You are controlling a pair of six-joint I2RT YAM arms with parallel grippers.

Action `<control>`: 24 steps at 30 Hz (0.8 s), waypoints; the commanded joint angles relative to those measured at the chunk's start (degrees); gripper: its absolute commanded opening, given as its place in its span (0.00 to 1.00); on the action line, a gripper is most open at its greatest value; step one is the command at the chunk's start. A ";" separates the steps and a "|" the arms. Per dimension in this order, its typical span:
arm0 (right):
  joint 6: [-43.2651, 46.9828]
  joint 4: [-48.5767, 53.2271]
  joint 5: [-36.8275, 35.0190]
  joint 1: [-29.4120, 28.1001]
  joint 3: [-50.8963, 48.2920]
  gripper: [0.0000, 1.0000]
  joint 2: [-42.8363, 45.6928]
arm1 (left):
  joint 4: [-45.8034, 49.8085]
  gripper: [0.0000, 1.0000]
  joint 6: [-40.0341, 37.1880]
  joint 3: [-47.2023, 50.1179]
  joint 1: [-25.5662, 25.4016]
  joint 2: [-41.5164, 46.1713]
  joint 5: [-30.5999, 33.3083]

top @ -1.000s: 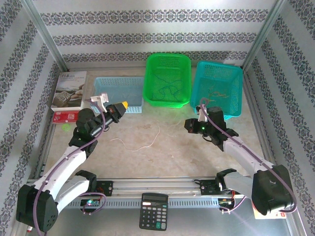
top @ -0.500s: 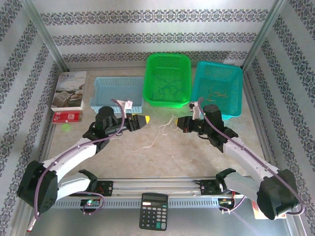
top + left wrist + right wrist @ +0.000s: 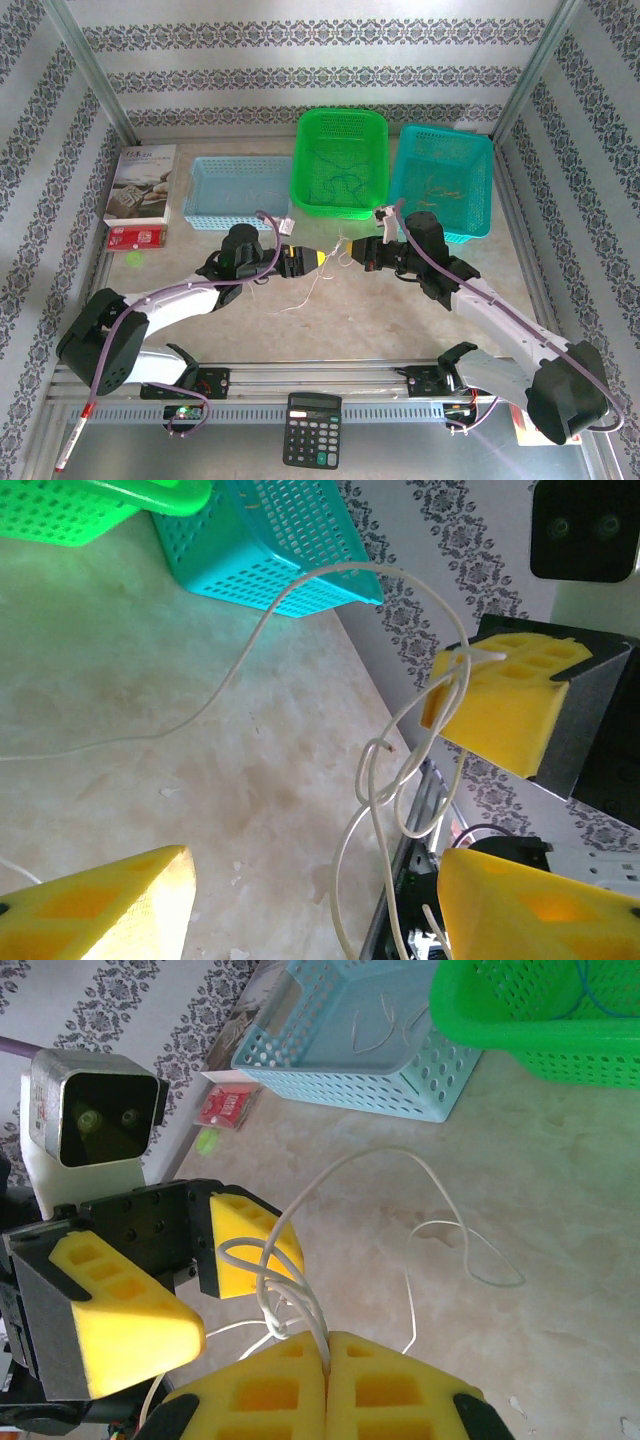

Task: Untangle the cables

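Step in hand: working one white cable [image 3: 380, 1150] free of its own coils, held in the air between the two arms above the tabletop [image 3: 400, 310]; judged mid-task
Right gripper [image 3: 327, 1350]: fingers pressed together, clamped on the white cable, strand pinched at the seam between the pads
Left gripper [image 3: 309, 259]: fingers standing apart, nothing clamped; set tip to tip with the right gripper, just beside it
Cable position: several loose coils hanging from the right gripper's pinch, passing between the left gripper's spread fingers in the left wrist view; free tail trailing away onto the tabletop
Contact: one coil lying across or just in front of a left finger in the right wrist view; cannot tell whether touching
Sorted stock: dark blue cables [image 3: 340, 182] in the green basket [image 3: 341, 112], tan cables [image 3: 445, 190] in the teal basket [image 3: 445, 131], white strands [image 3: 385, 1020] in the light blue basket [image 3: 240, 160]; judged already dealt with
Next move: calls for closing the left fingers on a single strand of the coil close to the right gripper's pinch, then drawing the arms apart slowly so the loops slide out rather than tighten
Caution: strands very thin and crossing; catching two at once, or missing all, judged likely without careful alignment
Likely destination: light blue basket, judged from the white strands lying there
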State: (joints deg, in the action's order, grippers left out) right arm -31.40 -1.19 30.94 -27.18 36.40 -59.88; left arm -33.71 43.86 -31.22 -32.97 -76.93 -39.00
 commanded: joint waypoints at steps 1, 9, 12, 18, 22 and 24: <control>-0.29 -1.63 -0.95 -0.59 1.49 0.00 -0.37 | -9.08 0.65 3.65 1.90 -1.03 -0.50 -1.84; -0.27 -1.89 -1.67 -0.59 1.39 0.00 -0.51 | -17.45 0.58 8.41 4.89 -2.99 -1.59 -2.52; -0.35 -1.97 -1.94 -0.59 1.30 0.00 -0.59 | -20.75 0.39 9.85 5.29 -3.85 -3.10 -2.58; 0.12 -1.73 -1.44 -0.26 1.09 0.03 -0.60 | -24.77 0.00 12.10 4.51 -3.95 -3.86 -0.82; 0.07 -1.22 -1.35 4.05 -1.19 0.52 2.44 | -19.52 0.00 10.72 0.99 -3.97 -0.51 0.03; -0.58 -1.23 -0.26 7.51 -2.73 0.57 4.42 | -13.97 0.00 8.35 -1.58 -3.95 1.42 -0.75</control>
State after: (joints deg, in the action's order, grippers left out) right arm -31.51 -1.19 29.78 -22.98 35.44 -58.33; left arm -50.26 54.48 -28.45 -36.38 -79.00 -39.64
